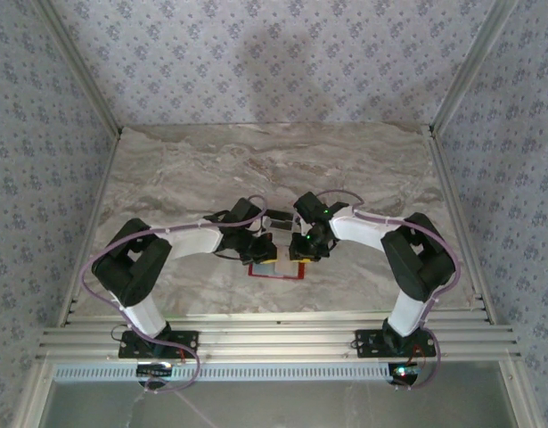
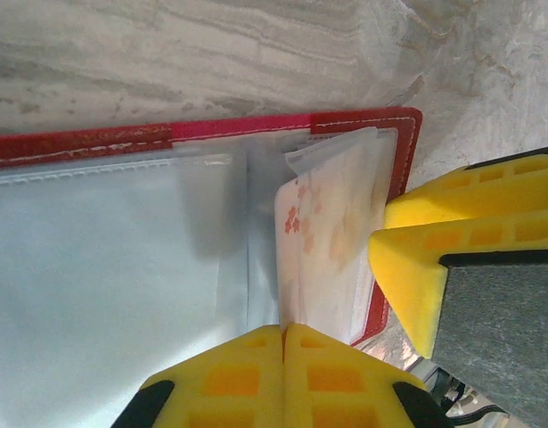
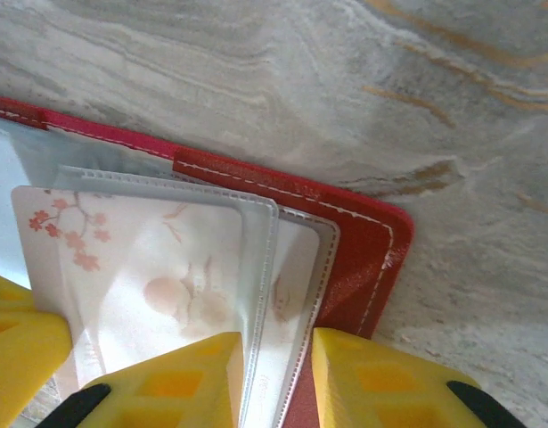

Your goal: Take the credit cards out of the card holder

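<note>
Top external view: both arm bases are sitting at the 6 o'clock edge of the table (image 1: pixel 256 160). The left arm (image 1: pixel 140 267) and the right arm (image 1: pixel 421 259) are bending inward, and their wrists are meeting just toward 6 o'clock from the table centre. The card holder (image 1: pixel 275 271) is lying open and flat beneath them. The left gripper (image 1: pixel 267 259) is pointing down on its 9 o'clock half. The right gripper (image 1: pixel 302 257) is pointing down on its 3 o'clock half.

Left wrist view: the left gripper's jaws are standing nearly closed, fingertip close to fingertip. The tips are resting at the 6 o'clock end of the exposed long edge of the pale card (image 3: pixel 122 259). Something thin, probably the pale card, is caught between the tips.

Right wrist view: the right gripper's jaws are standing apart and clamping nothing. The stitched edge of a clear pocket (image 3: pixel 260 267) is running into the gap between them. One finger is lying over the card and pocket, the other beside the holder's red border. The pale card, printed with pinkish blossoms, is sitting in the holder half nearest the right gripper. Its 9 o'clock part is projecting beyond the pocket mouth, and a left-gripper finger is covering its 7 o'clock corner. Toward 12 o'clock, beyond the red border, the marbled table surface is lying bare.
</note>
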